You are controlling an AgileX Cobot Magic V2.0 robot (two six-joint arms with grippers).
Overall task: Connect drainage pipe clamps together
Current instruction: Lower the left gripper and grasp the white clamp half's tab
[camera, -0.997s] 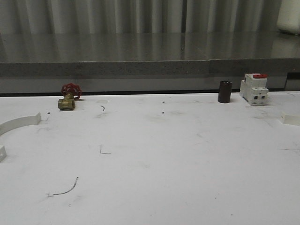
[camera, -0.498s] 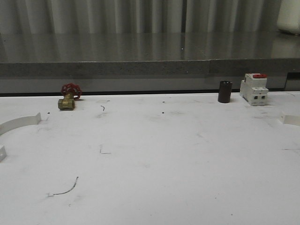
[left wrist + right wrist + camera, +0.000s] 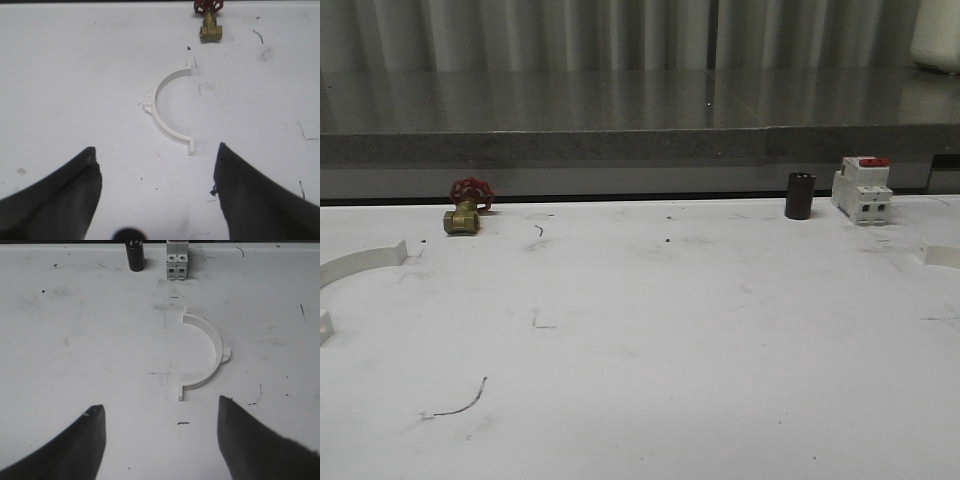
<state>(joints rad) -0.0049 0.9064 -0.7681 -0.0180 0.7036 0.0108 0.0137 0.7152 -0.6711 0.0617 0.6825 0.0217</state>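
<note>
- Two white half-ring drainage pipe clamps lie flat on a white table, well apart. The left clamp (image 3: pixel 167 112) lies at the table's far left edge, and the right clamp (image 3: pixel 207 357) at its far right edge.
- In the front view, the left clamp (image 3: pixel 360 262) shows as a curved end piece, with a small tab lower down at the picture's left border. The right clamp (image 3: pixel 940 256) shows as a short white end at the right border.
- The open sides of the two half-rings appear to face the middle of the table. That would let them meet as a ring if each were slid inward; nothing is joined yet.
- The left gripper (image 3: pixel 155 192) hangs above the left clamp with its dark fingers spread apart, holding nothing. The right gripper (image 3: pixel 160 442) hangs the same way above the right clamp, fingers apart and empty. Each looks lined up to descend on its own half.
- The wrist views show each clamp whole, with its square end tabs and a side lug on the outer curve; the front view cuts both off at its borders.
- The front view shows how wide and bare the table (image 3: pixel 650 340) is between the two halves.
- Along the far edge stand a brass valve with a red handwheel (image 3: pixel 466 206) near the left clamp, and a dark cylinder (image 3: pixel 800 195) and a white breaker with a red top (image 3: pixel 862 189) near the right one.
</note>
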